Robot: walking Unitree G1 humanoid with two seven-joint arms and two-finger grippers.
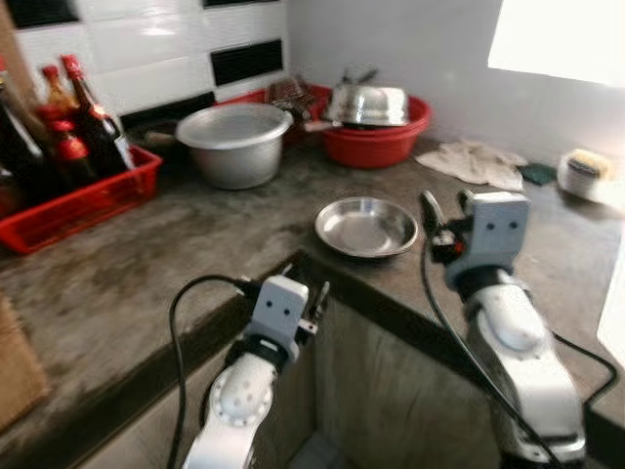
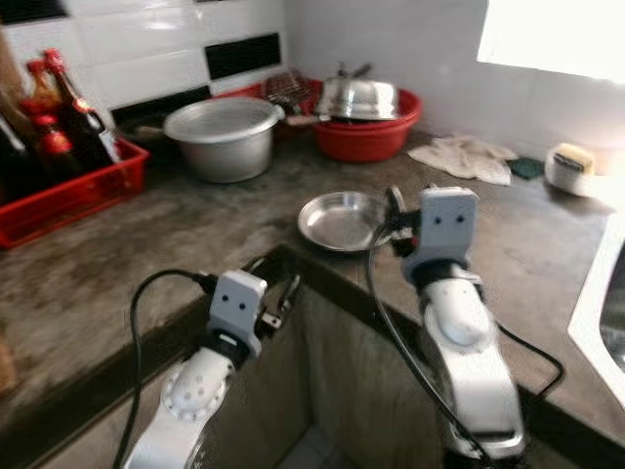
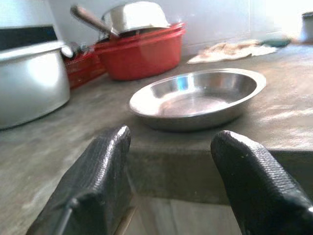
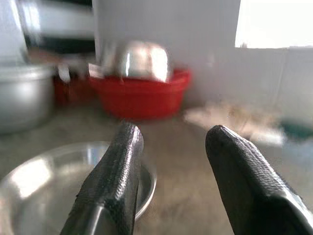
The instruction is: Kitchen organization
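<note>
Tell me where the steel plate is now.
The steel plate lies on the counter near its inner corner, in front of the red basin, just left of the open right gripper.

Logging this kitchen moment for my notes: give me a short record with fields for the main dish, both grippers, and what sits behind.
plate: steel plate, empty, flat on the counter near its inner corner
right gripper: jaws open, above the counter at the plate's right edge
left gripper: jaws open, low at the counter's corner, facing the plate
behind: lidded pot, red basin holding a steel bowl, cloth
left side: red crate of bottles
</note>
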